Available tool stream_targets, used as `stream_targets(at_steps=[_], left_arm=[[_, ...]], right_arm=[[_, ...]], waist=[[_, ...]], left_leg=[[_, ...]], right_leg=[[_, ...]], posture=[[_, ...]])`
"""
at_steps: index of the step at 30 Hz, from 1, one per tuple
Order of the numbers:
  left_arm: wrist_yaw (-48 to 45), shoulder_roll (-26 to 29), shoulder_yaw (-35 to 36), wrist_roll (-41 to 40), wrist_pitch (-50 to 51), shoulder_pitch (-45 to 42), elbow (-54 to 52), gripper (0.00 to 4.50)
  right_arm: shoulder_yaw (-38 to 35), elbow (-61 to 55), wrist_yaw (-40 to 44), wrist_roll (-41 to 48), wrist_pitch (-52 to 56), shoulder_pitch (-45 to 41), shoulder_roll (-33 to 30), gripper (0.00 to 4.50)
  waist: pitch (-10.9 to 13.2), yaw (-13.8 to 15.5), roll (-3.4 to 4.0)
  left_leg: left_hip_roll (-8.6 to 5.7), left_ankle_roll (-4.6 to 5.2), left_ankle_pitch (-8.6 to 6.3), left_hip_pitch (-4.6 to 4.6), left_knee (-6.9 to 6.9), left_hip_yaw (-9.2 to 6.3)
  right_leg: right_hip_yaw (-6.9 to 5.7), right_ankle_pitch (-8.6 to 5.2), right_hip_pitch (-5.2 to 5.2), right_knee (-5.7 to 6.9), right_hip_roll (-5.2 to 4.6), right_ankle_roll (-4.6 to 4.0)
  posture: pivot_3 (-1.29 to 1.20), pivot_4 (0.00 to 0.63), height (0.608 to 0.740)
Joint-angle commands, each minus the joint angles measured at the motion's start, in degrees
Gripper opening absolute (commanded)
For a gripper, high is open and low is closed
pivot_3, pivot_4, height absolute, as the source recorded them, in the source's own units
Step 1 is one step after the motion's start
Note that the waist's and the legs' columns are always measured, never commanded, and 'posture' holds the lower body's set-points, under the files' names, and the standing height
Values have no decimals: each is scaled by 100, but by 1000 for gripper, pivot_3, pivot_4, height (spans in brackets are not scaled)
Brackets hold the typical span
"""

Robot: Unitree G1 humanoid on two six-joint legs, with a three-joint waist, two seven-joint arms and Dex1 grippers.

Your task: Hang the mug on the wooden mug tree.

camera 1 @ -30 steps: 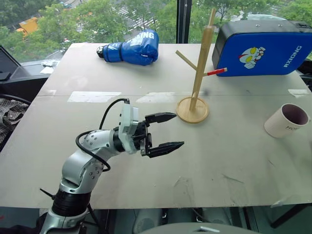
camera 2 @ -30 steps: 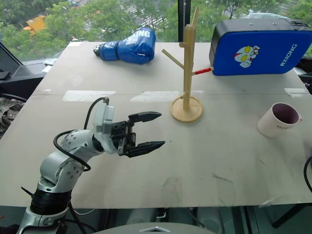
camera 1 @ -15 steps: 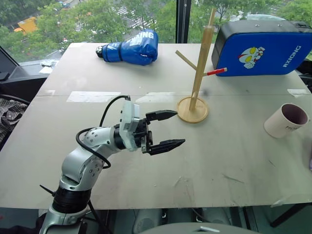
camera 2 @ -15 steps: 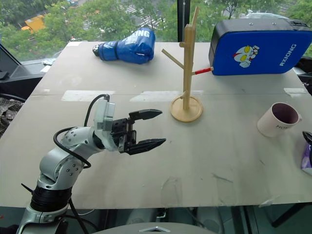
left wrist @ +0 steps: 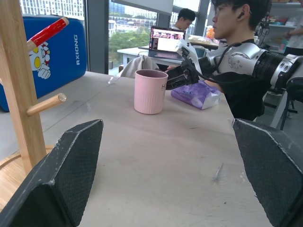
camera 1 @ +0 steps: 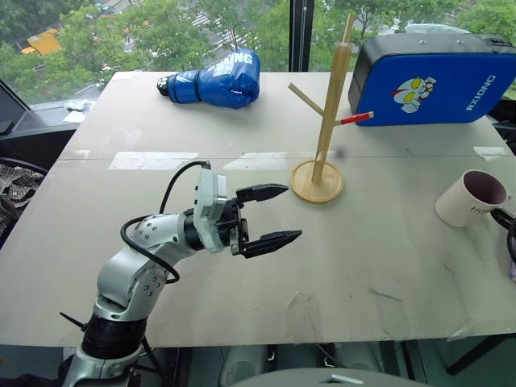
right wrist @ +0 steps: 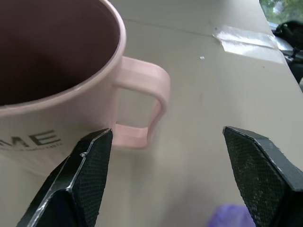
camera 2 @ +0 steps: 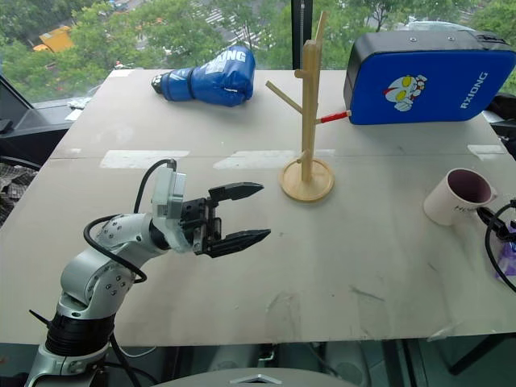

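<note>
right pincer open at the mug, left pincer open over the tabletop

the mug stands upright on the tabletop near its right edge, well apart from the mug tree. its inside is dark and there is dark lettering on its side. in the right wrist view the mug's handle sits between the two fingers of the right pincer, which are spread wide and not touching it. one finger is just beside the mug wall under the lettering; the other is well out past the handle. in the left wrist view the right pincer reaches in level beside the mug, with a purple tissue pack just beside it on the tabletop.

the mug tree stands on its round base near the middle of the tabletop, toward the back. its pole is upright, its pegs slant upward, and one peg has a red tip pointing right. all pegs are bare.

the left pincer hangs above the tabletop left of the mug tree base, pointing right, its fingers apart and holding nothing.

a blue boxing glove lies at the back left, and a blue pad with a cartoon figure stands at the back right, behind the red-tipped peg. in the left wrist view a person sits beyond the tabletop's far side.
</note>
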Motion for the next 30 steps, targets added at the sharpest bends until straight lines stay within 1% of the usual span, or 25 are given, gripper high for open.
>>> stream_targets(at_steps=[1,3,7,10,11,12,13,18,22,26,30], left_arm=[[53,56,160,-24,-111,-9,-258,4500],[71,64,181,-34,-104,-19,-254,4500],[122,58,202,-53,-73,-60,-244,4500],[188,71,196,-90,-18,-36,-342,4500],[212,78,201,-101,-5,-31,-368,4500],[232,78,204,-90,-13,-12,-381,4500],[259,72,213,-77,-24,13,-386,4500],[228,111,243,-104,-44,8,-339,4500],[190,87,231,-93,-91,15,-263,4500],[140,74,224,-91,-109,41,-228,4500],[96,19,225,-133,-102,23,-107,4500]], right_arm=[[93,473,163,101,-439,-373,34,3737],[199,766,247,121,-522,-593,61,3737],[452,1403,322,31,-882,-1010,127,2715],[585,1690,556,83,-1116,-1146,173,1296],[612,1714,626,108,-1138,-1163,168,937],[628,1732,682,138,-1169,-1180,177,413],[634,1729,704,170,-1180,-1189,200,192],[650,1401,693,311,-1124,-1094,315,192],[562,740,683,479,-910,-720,341,192],[468,-307,493,708,-587,-298,428,192],[423,-1919,200,1150,52,28,516,192]], waist=[[0,4,0],[0,5,1],[0,15,1],[0,17,1],[1,18,1],[1,18,1],[1,16,1],[0,8,1],[0,23,2],[0,17,2],[1,1,5]], left_leg=[[0,0,0,0,0,1],[0,0,0,-2,0,3],[0,-1,0,-3,1,5],[0,-1,0,-2,2,6],[0,-1,0,-2,2,6],[0,-1,1,-3,2,6],[0,-1,1,-3,2,6],[0,-1,1,-2,1,7],[1,-1,1,-2,1,7],[1,-1,1,-4,0,7],[3,-2,1,-1,0,7]], right_leg=[[0,0,0,0,0,0],[1,0,-1,0,-1,-1],[0,0,-2,-1,-2,-1],[0,1,0,0,-3,-1],[0,1,0,0,-3,-1],[-1,1,-1,0,-4,-1],[0,1,0,-1,-4,-1],[0,1,0,0,-5,-1],[-1,1,0,1,-7,-1],[-1,1,-1,0,-10,-1],[1,1,-1,1,-26,-1]], posture=[[0,150,731],[0,150,731],[0,150,731],[0,150,731],[0,150,731],[0,150,731],[0,150,731],[0,150,731],[0,150,731],[0,150,731],[0,150,731]])
